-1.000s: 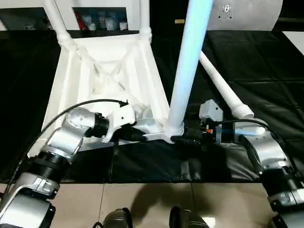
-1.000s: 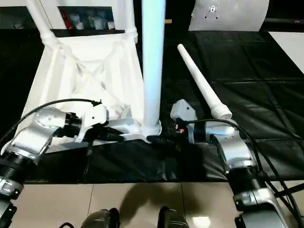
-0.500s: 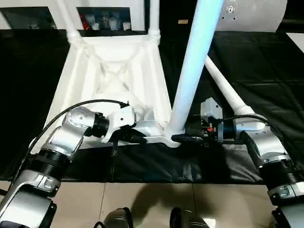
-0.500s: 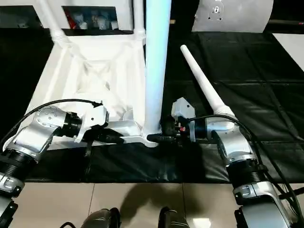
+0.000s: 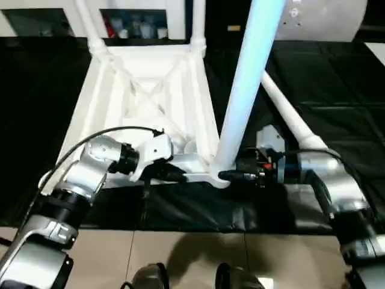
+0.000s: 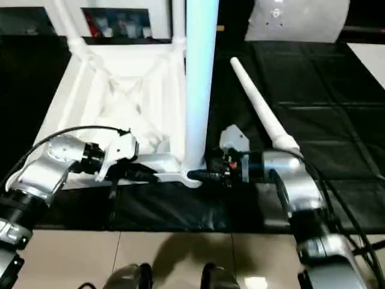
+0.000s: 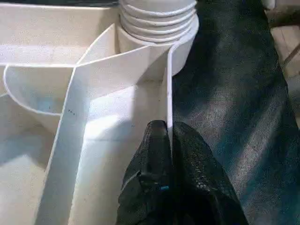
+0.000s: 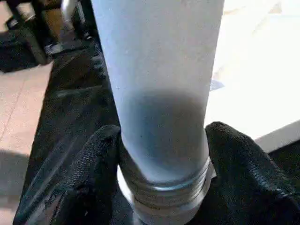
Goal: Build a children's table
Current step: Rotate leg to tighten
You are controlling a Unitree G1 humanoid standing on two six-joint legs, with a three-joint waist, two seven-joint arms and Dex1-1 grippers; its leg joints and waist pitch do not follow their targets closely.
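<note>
The white table top (image 5: 150, 102) lies upside down on the black bench, ribs up. Two legs (image 5: 90, 27) (image 5: 197, 24) stand in its far corner sockets. A third leg (image 5: 243, 84) rises from the near right corner socket. My right gripper (image 5: 225, 175) is shut around the threaded base of this leg (image 8: 159, 70), one black finger (image 8: 93, 159) on each side. My left gripper (image 5: 177, 174) is shut on the thin near rim wall (image 7: 168, 84) of the table top, just beside that socket (image 7: 157, 18). A fourth leg (image 6: 258, 105) lies loose on the bench to the right.
The black sheet-covered workbench (image 5: 337, 78) ends at a front edge close to my arms, with beige floor tiles (image 5: 192, 253) and my feet below. A silver panel (image 6: 298, 18) and shelves (image 5: 132, 24) stand at the back.
The whole picture has shifted slightly with the camera. My left gripper keeps its hold, my right gripper has closed on the upright leg, and the leg stays in the near right corner socket.
</note>
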